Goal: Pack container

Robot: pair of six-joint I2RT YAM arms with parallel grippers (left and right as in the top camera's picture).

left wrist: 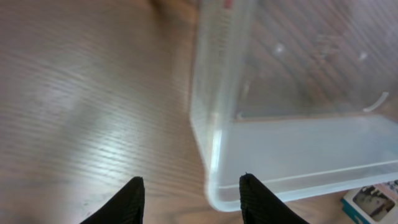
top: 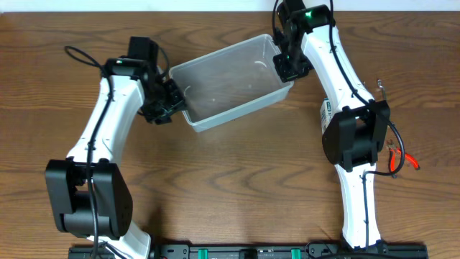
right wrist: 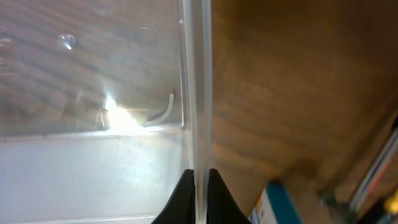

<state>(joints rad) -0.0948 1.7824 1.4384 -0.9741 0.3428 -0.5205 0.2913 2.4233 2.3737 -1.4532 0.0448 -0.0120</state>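
Note:
The clear plastic container (top: pixel 230 83) sits tilted on the wooden table, between the two arms, and looks empty. My right gripper (top: pixel 287 66) is shut on the container's right rim; in the right wrist view the wall (right wrist: pixel 200 93) runs straight down between the two fingers (right wrist: pixel 200 186). My left gripper (top: pixel 171 97) is open at the container's left end. In the left wrist view its fingers (left wrist: pixel 189 196) straddle the container's rounded corner (left wrist: pixel 214 186), one finger inside the wall and one outside.
Red-handled pliers (top: pixel 399 160) lie on the table right of the right arm. A small blue-and-white box shows at the lower right of the left wrist view (left wrist: pixel 373 202) and of the right wrist view (right wrist: pixel 273 205).

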